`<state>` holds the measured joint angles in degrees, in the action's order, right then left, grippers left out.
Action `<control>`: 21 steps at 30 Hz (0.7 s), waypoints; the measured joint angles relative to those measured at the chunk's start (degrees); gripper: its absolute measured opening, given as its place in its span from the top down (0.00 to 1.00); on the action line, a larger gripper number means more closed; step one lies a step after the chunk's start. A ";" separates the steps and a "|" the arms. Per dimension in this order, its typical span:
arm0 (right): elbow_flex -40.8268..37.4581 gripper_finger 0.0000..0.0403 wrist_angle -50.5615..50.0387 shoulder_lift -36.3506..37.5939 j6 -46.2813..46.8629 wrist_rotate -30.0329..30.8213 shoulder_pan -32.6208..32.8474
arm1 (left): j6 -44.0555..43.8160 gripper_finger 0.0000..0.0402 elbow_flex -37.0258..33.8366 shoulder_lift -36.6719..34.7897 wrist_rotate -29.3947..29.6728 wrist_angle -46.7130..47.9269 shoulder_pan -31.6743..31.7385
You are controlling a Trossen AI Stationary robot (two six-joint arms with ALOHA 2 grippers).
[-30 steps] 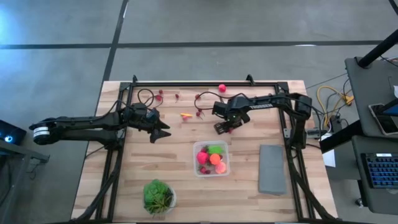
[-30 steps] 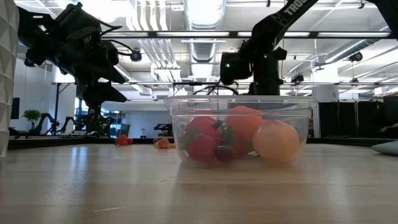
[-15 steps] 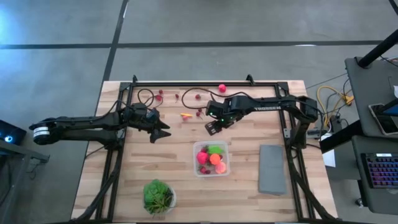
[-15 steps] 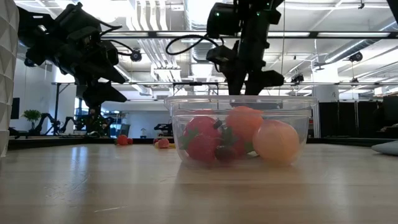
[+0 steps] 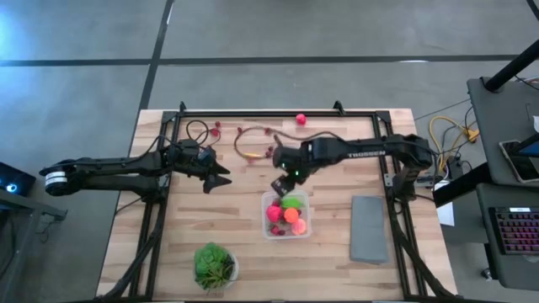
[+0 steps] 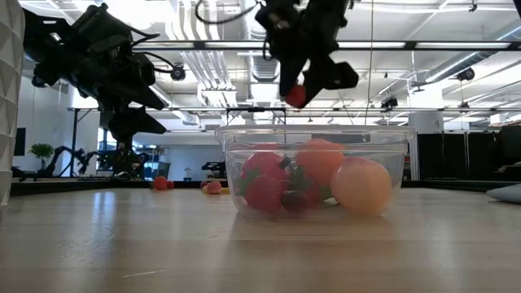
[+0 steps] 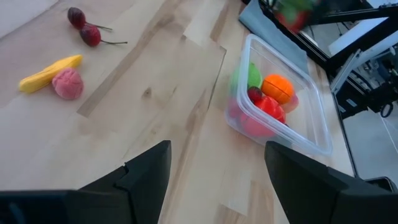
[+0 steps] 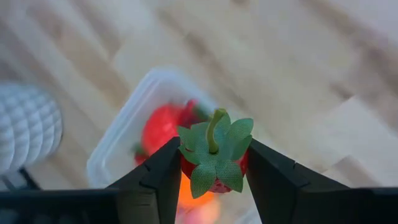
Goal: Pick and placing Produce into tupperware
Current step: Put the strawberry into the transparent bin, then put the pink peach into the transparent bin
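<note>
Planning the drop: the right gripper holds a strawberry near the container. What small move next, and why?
Probably carry the right gripper a little farther over the clear plastic tupperware, then release: the red toy strawberry with green leaves is clamped above the rim, near its edge.

- Right gripper (image 5: 279, 184) reaches in from the right, its arm stretched across the table, fingers (image 8: 158, 180) clamped on something held aloft.
- Left gripper (image 5: 221, 180) hovers left of centre, fingers (image 7: 146, 168) spread.
</note>
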<state>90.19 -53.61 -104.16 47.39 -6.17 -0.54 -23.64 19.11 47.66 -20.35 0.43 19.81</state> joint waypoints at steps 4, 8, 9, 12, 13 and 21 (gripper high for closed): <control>-0.36 0.60 -0.17 0.00 1.72 1.80 4.12 | 0.00 0.39 -0.01 0.00 1.30 -0.09 -0.01; -0.55 0.54 -0.14 -0.15 2.61 7.01 7.67 | -0.11 0.39 -0.02 0.00 1.34 -2.77 0.00; -0.55 0.52 -0.12 -0.15 2.79 7.54 8.35 | -0.13 0.39 -0.02 0.07 1.57 -3.95 -0.01; -0.55 0.45 -0.04 -0.15 3.20 7.91 9.96 | -0.93 0.39 -0.02 0.98 4.59 -6.80 0.00; -0.55 0.42 -0.10 -0.15 3.20 7.89 10.32 | -1.11 0.39 0.08 1.52 5.81 -7.16 0.00; -0.63 0.27 -0.03 1.09 6.83 15.38 10.21 | 9.11 0.39 3.72 12.77 7.14 -7.37 0.09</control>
<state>89.56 -53.64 -103.07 54.22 9.20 9.68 -14.53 22.83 60.43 -13.21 -6.94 19.90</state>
